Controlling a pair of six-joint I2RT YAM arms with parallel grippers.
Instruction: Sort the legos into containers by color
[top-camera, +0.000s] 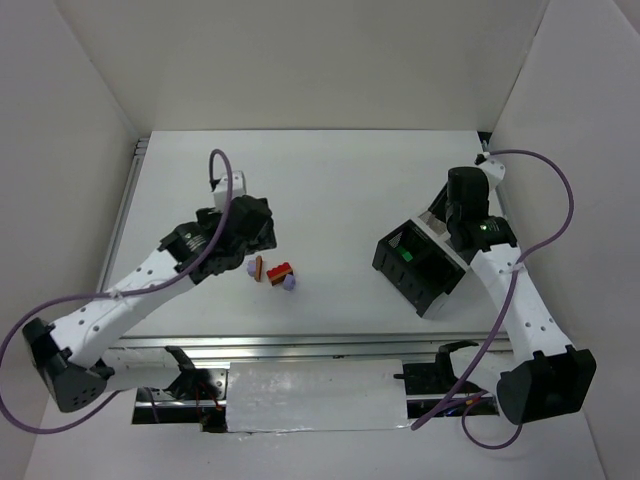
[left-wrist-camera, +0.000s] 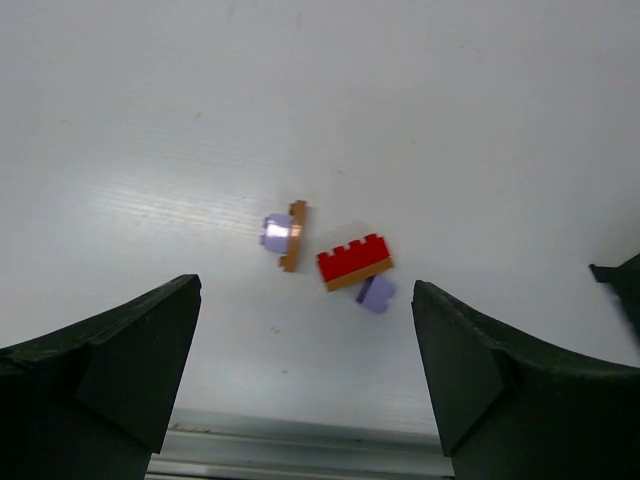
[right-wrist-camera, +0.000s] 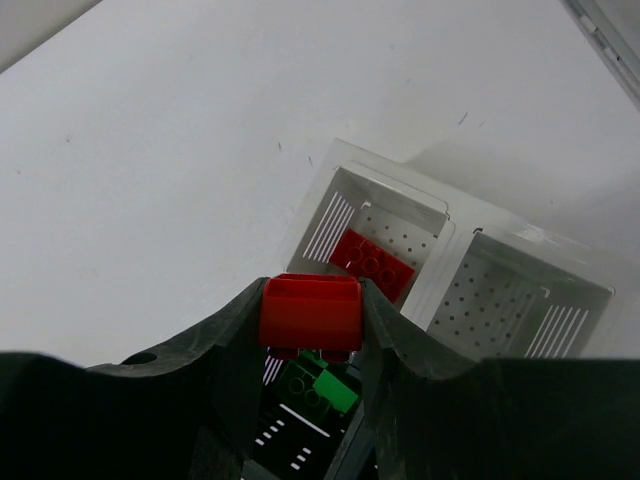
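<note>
My right gripper (right-wrist-camera: 310, 325) is clamped on a red lego (right-wrist-camera: 311, 308) above the containers (right-wrist-camera: 560, 322). The white cell (right-wrist-camera: 335, 220) at one o'clock holds a red brick (right-wrist-camera: 372, 262), so I judge the next move is to shift there and release. My left gripper (left-wrist-camera: 305, 350) hangs wide open over the loose legos (left-wrist-camera: 352, 262).

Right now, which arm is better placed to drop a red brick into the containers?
Right. The right end effector grips a red brick next to the white cell with a red lego inside; the left end effector is open above the loose bricks.
</note>
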